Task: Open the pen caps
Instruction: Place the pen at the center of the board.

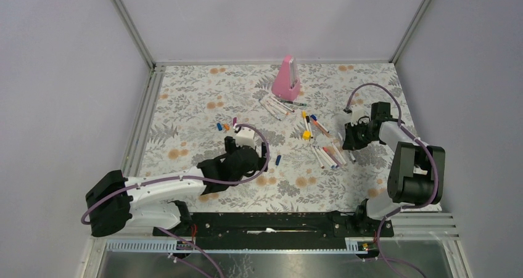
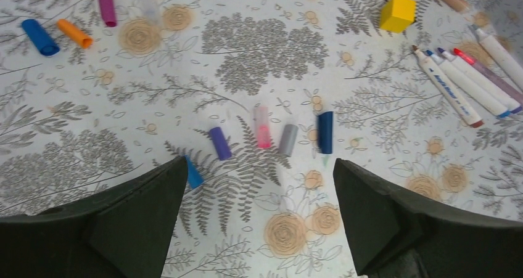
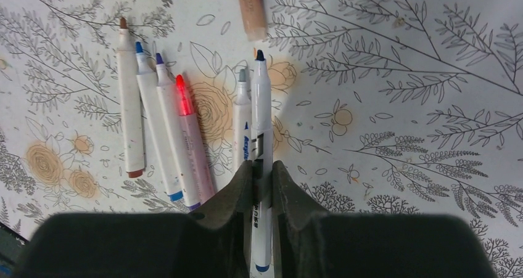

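My left gripper (image 2: 259,170) gapes, loose caps (image 2: 325,132) just ahead; right gripper (image 3: 262,168) pinches an uncapped pen (image 3: 261,99), pointing straight out.

plain pale lilac walls (image 1: 55,74) on three sides, aluminium corner posts (image 1: 129,25), grey-and-orange floral tablecloth (image 1: 185,105), even light

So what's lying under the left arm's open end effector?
Lying there: a purple cap, pink cap, grey cap and dark blue cap. A light blue cap is partly hidden by one finger.
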You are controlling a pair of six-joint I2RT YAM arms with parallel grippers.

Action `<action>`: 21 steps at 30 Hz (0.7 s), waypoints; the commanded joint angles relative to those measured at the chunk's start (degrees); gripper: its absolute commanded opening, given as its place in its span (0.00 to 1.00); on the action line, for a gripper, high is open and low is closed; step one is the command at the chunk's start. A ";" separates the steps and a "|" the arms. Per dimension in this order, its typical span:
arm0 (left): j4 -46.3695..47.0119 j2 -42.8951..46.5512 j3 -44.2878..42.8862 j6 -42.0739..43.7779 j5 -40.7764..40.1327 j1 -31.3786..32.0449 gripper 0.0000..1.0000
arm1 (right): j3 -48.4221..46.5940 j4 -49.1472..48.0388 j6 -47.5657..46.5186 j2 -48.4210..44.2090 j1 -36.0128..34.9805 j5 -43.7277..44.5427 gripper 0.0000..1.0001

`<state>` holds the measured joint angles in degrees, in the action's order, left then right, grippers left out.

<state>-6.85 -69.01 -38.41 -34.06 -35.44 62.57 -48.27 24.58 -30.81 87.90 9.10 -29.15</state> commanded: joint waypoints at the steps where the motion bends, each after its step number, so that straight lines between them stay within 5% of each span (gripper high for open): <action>1: 4.26 3.99 3.67 0.16 -5.29 -0.12 0.99 | -2.09 0.25 -0.69 1.45 0.56 3.35 0.18; 21: 2.14 5.27 5.54 -0.84 -7.27 -0.25 0.99 | -3.82 2.65 -0.65 4.88 0.78 3.64 0.39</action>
<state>-6.31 -65.23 -32.91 -34.33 -40.84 62.54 -49.89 25.41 -30.85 92.79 9.54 -25.89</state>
